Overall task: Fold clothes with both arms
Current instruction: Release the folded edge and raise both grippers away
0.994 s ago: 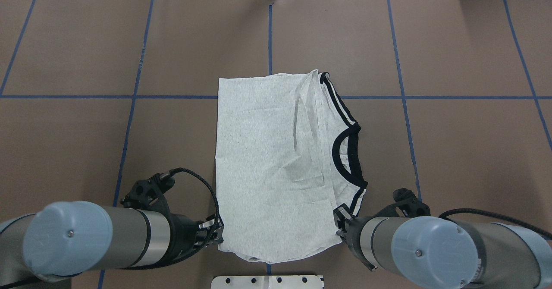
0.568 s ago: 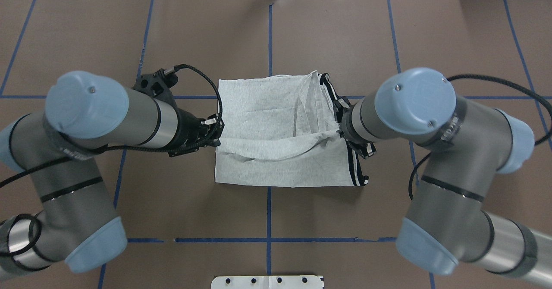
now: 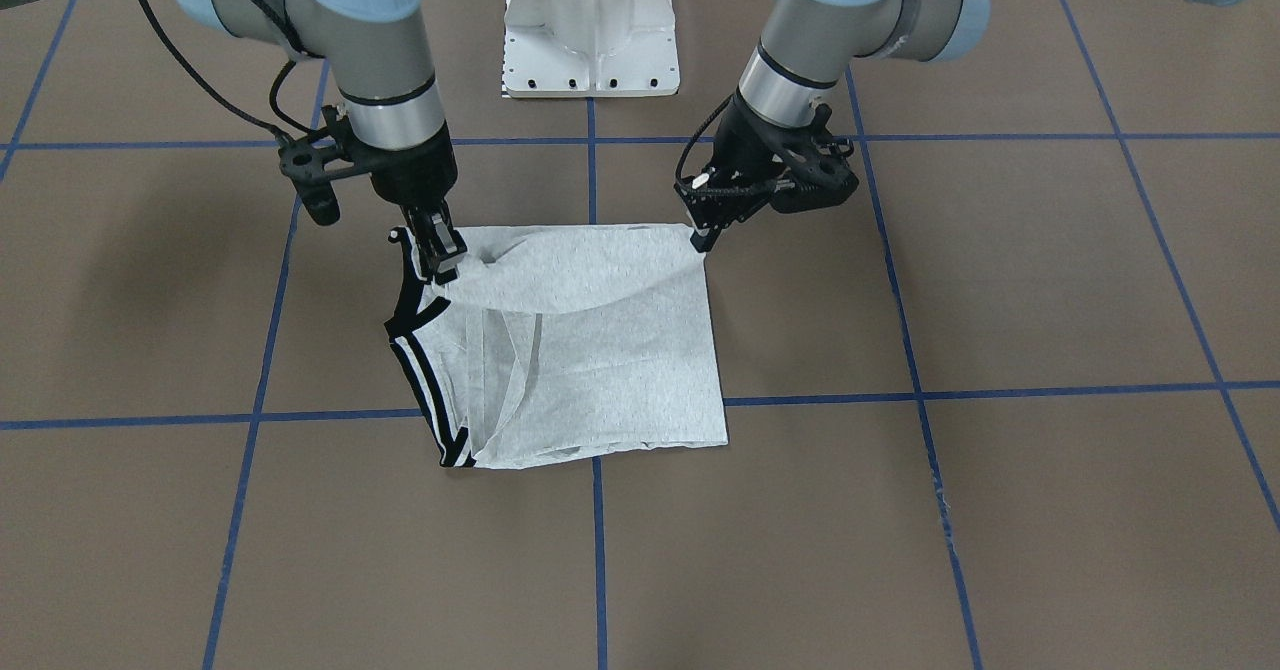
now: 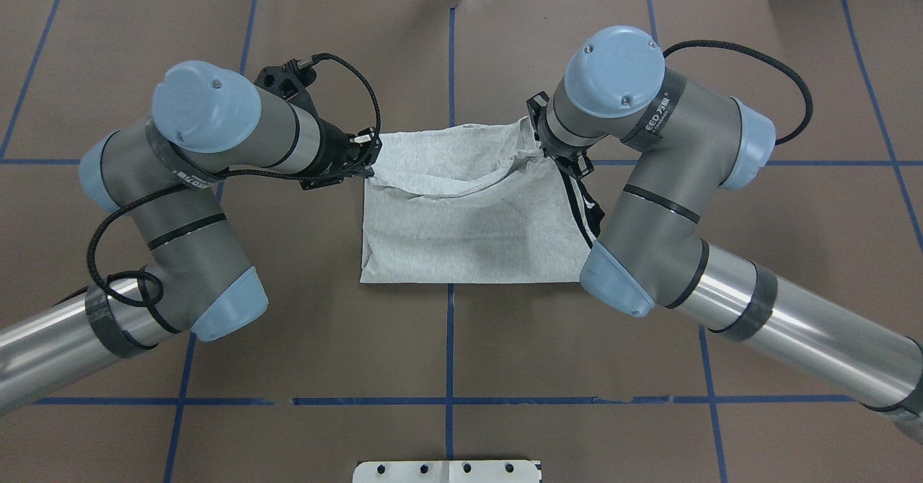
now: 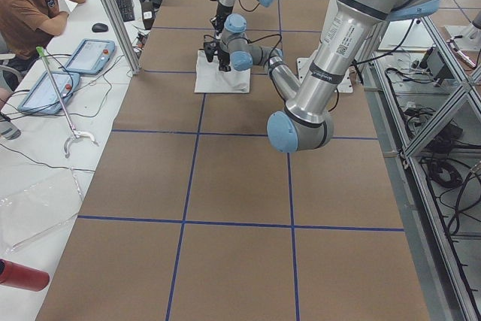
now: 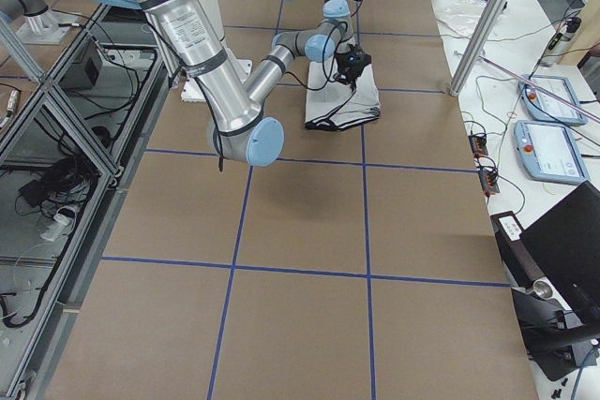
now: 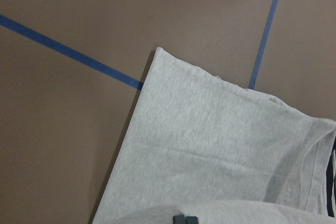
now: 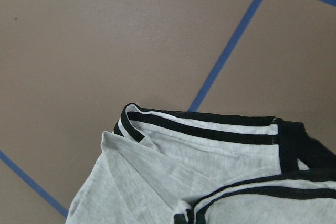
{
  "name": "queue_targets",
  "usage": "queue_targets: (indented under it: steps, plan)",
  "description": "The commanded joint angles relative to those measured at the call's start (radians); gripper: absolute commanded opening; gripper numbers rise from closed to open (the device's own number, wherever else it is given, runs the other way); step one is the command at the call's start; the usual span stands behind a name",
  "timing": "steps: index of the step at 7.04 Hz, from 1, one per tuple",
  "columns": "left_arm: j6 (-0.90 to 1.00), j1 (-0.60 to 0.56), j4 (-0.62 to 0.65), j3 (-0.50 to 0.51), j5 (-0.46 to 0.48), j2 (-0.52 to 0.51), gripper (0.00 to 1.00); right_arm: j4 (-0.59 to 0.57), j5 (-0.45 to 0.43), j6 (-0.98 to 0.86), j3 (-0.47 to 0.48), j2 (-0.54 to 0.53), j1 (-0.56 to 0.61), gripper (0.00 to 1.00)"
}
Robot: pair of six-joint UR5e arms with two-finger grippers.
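My left tool [image 3: 705, 235] is pinched closed on one corner of the T-shirt's [image 3: 600, 350] lifted edge, at the plain grey side. My right tool [image 3: 443, 260] is closed on the other corner, just beside the black neckband [image 3: 405, 295] and the striped trim. Between the two tools the held edge sags in a shallow curve a little above the cloth beneath it. The T-shirt lies doubled over near the middle of the counter [image 3: 1000, 510], with its folded edge towards my base and the carried edge close to the far hem. The lower layer rests flat, with a few long creases near the trim. The counter is brown and marked into large squares by blue tape lines [image 3: 920, 395], and one crossing of these lies under the cloth. A white pedestal [image 3: 590, 25] stands at my side of the counter. Along the counter's far side runs a white bench, where a person [image 5: 30, 5] sits by two tablets [image 5: 94, 54]. I count one T-shirt, two arms and two tools, both with a grip on the cloth.
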Motion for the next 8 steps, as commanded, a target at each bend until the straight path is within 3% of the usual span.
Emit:
queue_targets:
  steps: [1,2,3,4,6,8]
  plan:
    - [0.077,-0.052,-0.084,0.151,0.001,-0.061,0.00,0.037,0.021,-0.079,-0.178,0.090,0.038,0.00]
    - [0.118,-0.071,-0.130,0.203,0.002,-0.063,0.00,0.109,0.039,-0.093,-0.247,0.115,0.065,0.00]
    - [0.155,-0.083,-0.209,0.282,0.005,-0.071,0.41,0.152,0.046,-0.162,-0.332,0.147,0.075,0.99]
    - [0.230,-0.124,-0.254,0.335,0.005,-0.077,0.63,0.213,0.050,-0.249,-0.426,0.184,0.102,1.00]
    - [0.302,-0.172,-0.250,0.341,0.002,-0.077,0.65,0.238,0.149,-0.515,-0.477,0.176,0.221,1.00]
    - [0.374,-0.199,-0.251,0.337,-0.016,-0.062,0.65,0.238,0.226,-0.718,-0.479,0.095,0.308,1.00]
